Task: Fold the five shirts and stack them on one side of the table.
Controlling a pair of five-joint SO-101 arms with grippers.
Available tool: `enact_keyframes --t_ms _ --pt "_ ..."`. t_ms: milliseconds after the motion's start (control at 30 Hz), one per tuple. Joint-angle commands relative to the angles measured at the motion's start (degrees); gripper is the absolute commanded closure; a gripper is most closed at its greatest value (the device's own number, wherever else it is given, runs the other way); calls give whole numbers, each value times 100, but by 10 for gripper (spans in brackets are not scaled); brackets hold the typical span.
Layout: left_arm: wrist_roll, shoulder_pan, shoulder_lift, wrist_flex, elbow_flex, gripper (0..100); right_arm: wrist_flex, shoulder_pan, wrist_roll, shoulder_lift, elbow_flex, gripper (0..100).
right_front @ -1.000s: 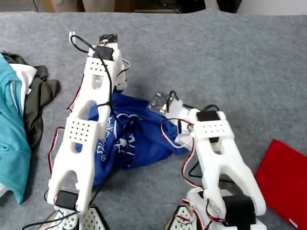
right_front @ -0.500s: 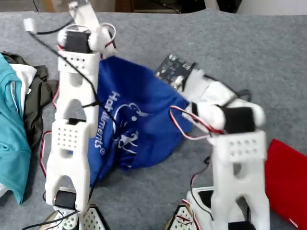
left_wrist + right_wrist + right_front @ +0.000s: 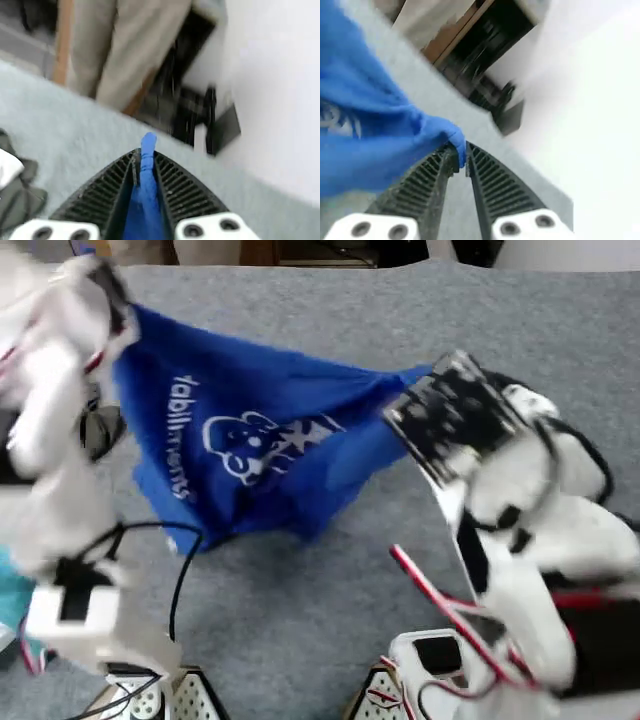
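Note:
A blue shirt (image 3: 260,450) with white print hangs stretched in the air between my two arms, its lower part drooping to the grey table (image 3: 330,600). My left gripper (image 3: 144,150) is shut on one corner of the blue shirt (image 3: 145,195) at the far left, raised high. My right gripper (image 3: 461,146) is shut on the opposite corner of the blue shirt (image 3: 375,135), held up at the right. In the high view the left arm (image 3: 60,430) and right arm (image 3: 510,500) are both lifted.
A dark shirt (image 3: 100,430) lies at the left edge behind the left arm, with a teal shirt (image 3: 12,610) at the near left. Arm bases (image 3: 400,690) stand at the front edge. A red shirt lies at the near right of the table, hidden behind the right arm.
Both arms have risen and spread apart, lifting the blue shirt off the table and pulling it wide. The left gripper went up and left, the right one up and right.

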Motion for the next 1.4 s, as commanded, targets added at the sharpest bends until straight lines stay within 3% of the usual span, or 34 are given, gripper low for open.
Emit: enact_keyframes --t_ms 0,167,333,433,700,900,1100,1367 --pt "-26 -369 -1253 62 246 980 -79 13 -378 -84 -1226 993" --pt "-255 -404 -2826 62 1380 980 -62 13 -1116 -57 -2097 993" --pt "-396 -404 -3591 26 3393 980 -62 -127 -1433 40 -1191 993" --pt "-431 -413 -3758 -149 3930 980 -44 -444 -1424 57 -813 993" --pt "-668 -897 -3846 -360 4009 980 862 -734 -422 215 -462 993" --pt "-659 -1503 -3714 -1020 4747 980 1196 -655 510 541 -101 993" --pt "-668 -1899 -3714 -1380 5679 980 1125 -989 703 567 1077 993" --pt "-835 -1916 -3714 -1644 7499 980 387 -1771 325 1297 1991 993"
